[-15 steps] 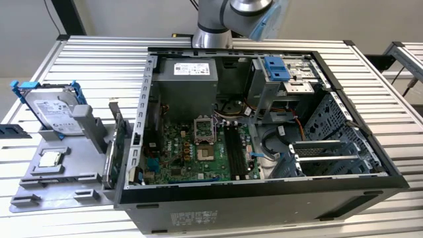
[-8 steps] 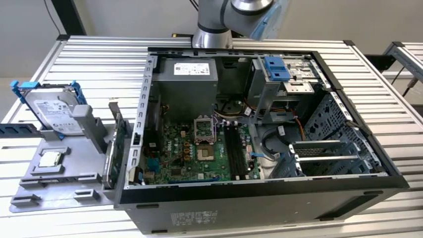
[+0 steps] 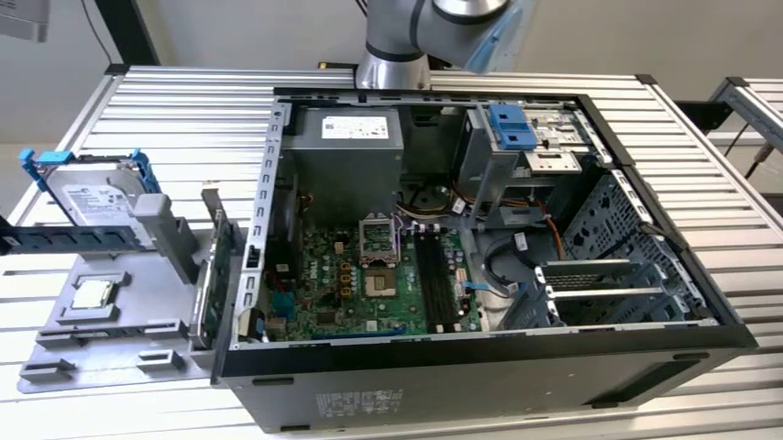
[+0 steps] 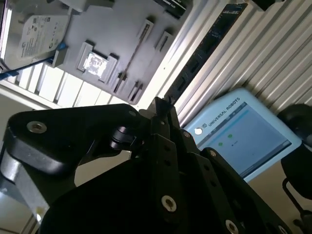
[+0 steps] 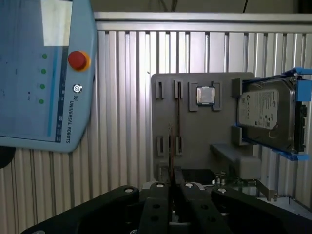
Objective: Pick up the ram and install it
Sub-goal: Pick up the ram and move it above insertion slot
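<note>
Grips the ram [image 4: 207, 46] by one end in the hand [image 4: 162, 105], pinched shut on it in both wrist views, with most of the stick jutting free past the fingertips, up off the table [image 3: 183, 101], apart from the grey fixture [image 5: 200, 131] and not yet in the computer case [image 3: 490, 376]. Looks risky mainly for that long overhang: probably pivots or creeps in so short a pinch if nudged, and would then meet the memory slots [image 3: 431, 275] beside the processor socket askew. Could also snag on the loose cables [image 3: 423, 209] near those slots, or jam at a slot end if lowered tilted; pressing on a crooked board likely bends it or leaves it half seated. Hard to judge here how square the stick sits in the grip. Underneath, a ribbed metal table, bright and slippery-looking, carrying the open case and, toward the exterior view's left, the fixture with a hard drive [image 3: 92, 192] in a blue frame and a small square chip [image 3: 92, 295]. Beyond, pale walls, a light-blue pendant [image 5: 44, 73], and a second table [image 3: 753, 92] at the exterior view's right.
</note>
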